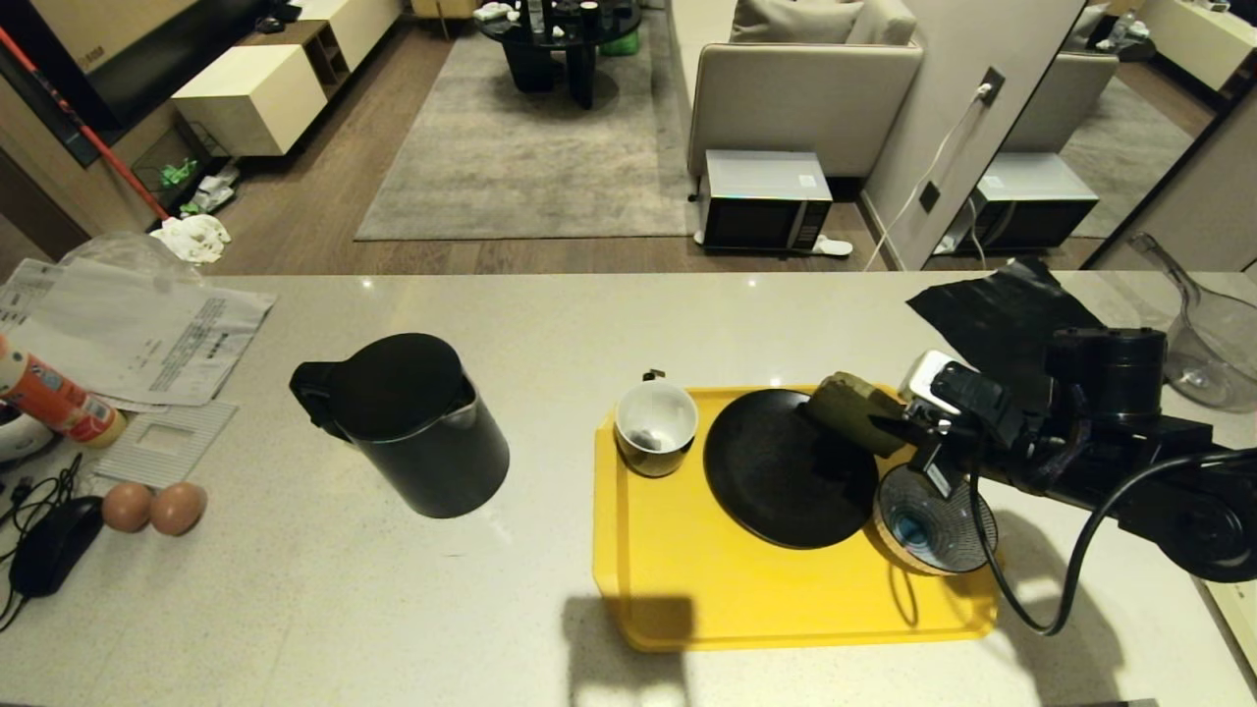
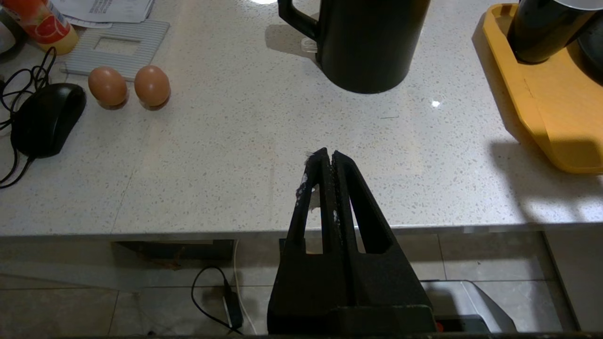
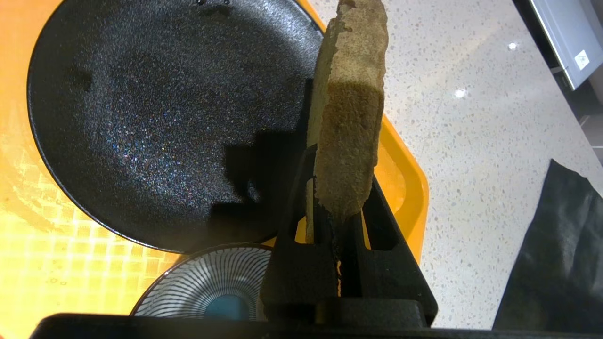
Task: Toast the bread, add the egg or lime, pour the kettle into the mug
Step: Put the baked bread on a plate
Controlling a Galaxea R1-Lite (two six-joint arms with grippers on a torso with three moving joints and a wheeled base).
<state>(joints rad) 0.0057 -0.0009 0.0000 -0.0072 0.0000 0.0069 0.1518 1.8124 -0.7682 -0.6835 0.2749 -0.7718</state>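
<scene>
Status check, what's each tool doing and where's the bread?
Right tool shut on bread, above black plate edge. Left tool shut, empty, parked. Nothing blocking.

Kettle [image 1: 408,424] centre-left on the counter [image 1: 295,609], eggs [image 1: 153,507] far left. Tray [image 1: 678,599] centre-right holds mug [image 1: 656,428], plate [image 1: 781,471], bowl [image 1: 933,530]. Bread [image 1: 856,410] over plate's upper-right edge.

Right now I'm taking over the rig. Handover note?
Right gripper: shut on the bread, held above the far right edge of the black plate on the yellow tray.
Left gripper: shut, empty, parked at the counter's near edge.
Kettle: on the counter, left of the tray. Mug: tray's far-left corner.
Left: set bread down, add egg or lime (lime not seen), pour.
</scene>
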